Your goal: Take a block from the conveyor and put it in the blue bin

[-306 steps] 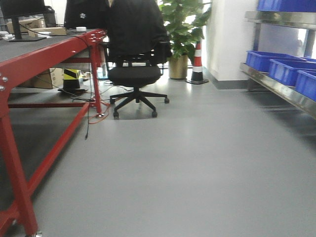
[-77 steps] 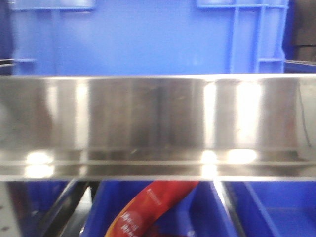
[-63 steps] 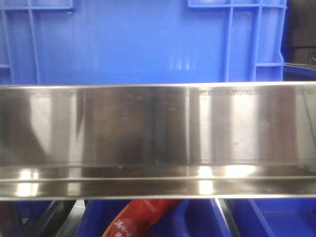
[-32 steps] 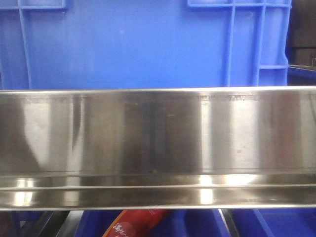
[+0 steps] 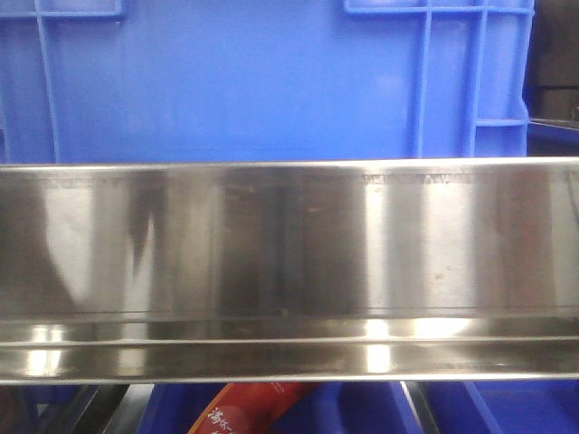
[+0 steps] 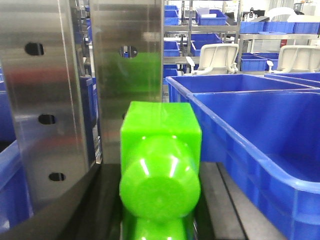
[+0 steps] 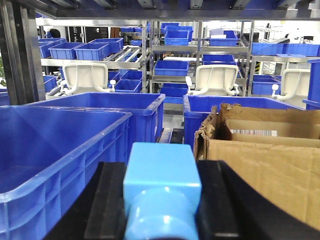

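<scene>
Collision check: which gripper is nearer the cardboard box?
Right. The cardboard box sits just right of the right gripper and its blue block. The left gripper, holding a green block, has a blue bin alongside, no box.

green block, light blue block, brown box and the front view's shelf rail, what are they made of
The green block and light blue block: likely moulded plastic, uniform colour, soft glossy highlights. The brown box: corrugated cardboard, matte with torn, frayed edges. The shelf rail: polished metal, probably stainless steel, with mirror-like streaky reflections.
</scene>
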Robot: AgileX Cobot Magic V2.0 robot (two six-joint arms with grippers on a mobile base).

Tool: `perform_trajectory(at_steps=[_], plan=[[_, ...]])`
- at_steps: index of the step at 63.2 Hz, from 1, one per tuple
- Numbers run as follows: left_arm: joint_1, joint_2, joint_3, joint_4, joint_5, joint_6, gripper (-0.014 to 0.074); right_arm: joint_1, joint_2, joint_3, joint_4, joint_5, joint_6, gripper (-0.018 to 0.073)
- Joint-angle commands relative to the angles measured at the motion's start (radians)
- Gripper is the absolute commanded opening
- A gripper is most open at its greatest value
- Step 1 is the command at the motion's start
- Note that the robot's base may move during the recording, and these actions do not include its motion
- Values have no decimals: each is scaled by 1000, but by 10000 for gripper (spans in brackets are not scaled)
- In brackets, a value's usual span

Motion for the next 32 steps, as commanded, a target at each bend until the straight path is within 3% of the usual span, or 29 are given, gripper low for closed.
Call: perform_trajectory(at_steps=[1,8,13,19,27,32], plan=[[-5,-3,1,1,-22,-1,-111,0,-1,-9,-8,-18,-4,-154],[-5,-3,4,-12,-30,-1,-111,0,-1,-9,28,-1,-4,-154],[-8,10,-4,-85,-66,-4,-111,0,4,-18,81,10,-4,-154],[-35,54,-62,-135,-32,1,-111,0,41,-58,116,80,-4,-154],[-129,162,-150,-134,27,10,-111,0,130,-128,117,104,-4,-154],[-199,236,-197,-134,28,60,-111,4,193,-186,117,104,-4,-154]])
